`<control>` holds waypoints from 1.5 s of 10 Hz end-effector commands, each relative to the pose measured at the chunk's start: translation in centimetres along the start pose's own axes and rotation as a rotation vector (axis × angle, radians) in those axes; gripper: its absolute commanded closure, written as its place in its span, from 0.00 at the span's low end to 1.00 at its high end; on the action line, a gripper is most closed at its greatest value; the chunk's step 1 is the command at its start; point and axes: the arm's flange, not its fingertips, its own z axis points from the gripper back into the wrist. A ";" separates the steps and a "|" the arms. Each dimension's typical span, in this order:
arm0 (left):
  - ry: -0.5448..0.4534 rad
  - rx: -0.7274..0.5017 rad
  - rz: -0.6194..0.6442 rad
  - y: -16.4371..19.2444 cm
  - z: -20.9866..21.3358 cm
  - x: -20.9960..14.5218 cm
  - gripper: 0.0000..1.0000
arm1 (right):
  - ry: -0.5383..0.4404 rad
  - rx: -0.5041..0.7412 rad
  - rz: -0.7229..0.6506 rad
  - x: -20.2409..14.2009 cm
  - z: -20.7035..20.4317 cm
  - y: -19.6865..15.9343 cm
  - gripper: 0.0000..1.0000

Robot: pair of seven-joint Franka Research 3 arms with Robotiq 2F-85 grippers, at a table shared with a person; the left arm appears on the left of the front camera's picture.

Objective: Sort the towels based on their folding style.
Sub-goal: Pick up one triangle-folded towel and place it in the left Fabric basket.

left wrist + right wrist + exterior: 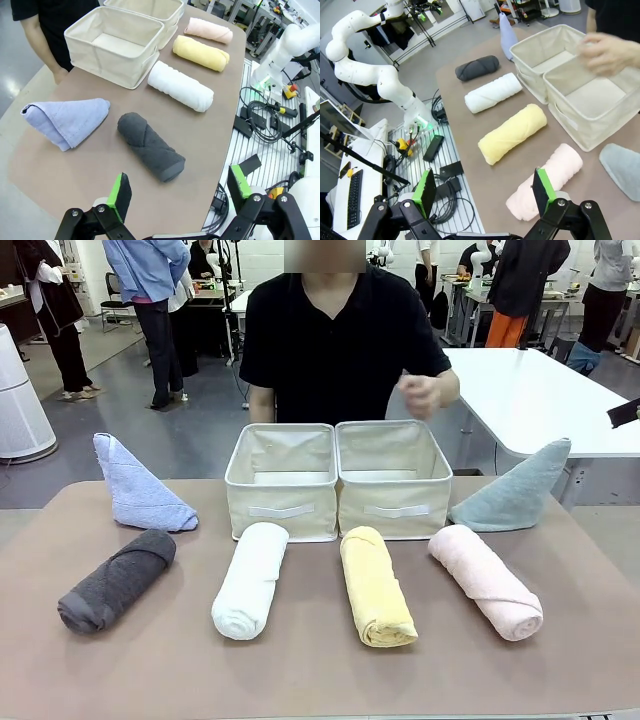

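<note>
Both hands are spread and empty, left hand [179, 189] near the dark grey rolled terry towel [150, 146], right hand [484, 186] near the pink rolled terry towel [561, 164], both towels lying on the brown table [60, 180]; I'd pinch a roll across its middle so it does not unwind.

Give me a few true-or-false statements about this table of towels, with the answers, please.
1. The dark grey towel, white towel, yellow towel and pink towel are all rolled. True.
2. A towel lies in one of the bins. False: the left bin and right bin hold none.
3. The lavender-blue towel is a pointed fold. True.
4. The left gripper grips the dark grey towel. False: the left gripper is open, holding nothing.
5. The pale teal-grey towel is rolled. False: the pale teal-grey towel is a pointed fold.
</note>
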 end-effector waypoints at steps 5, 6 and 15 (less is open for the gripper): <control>-0.006 -0.003 -0.005 0.0 0.1 0.0 0.00 | -0.003 0.010 0.003 0.0 -0.1 -0.1 0.00; -0.006 -0.003 -0.005 0.0 0.1 0.0 0.00 | -0.003 0.010 0.003 0.0 -0.1 -0.1 0.00; 0.409 -0.043 -0.168 10.7 -2.7 10.4 0.00 | -0.003 0.010 0.003 0.0 -0.1 -0.1 0.00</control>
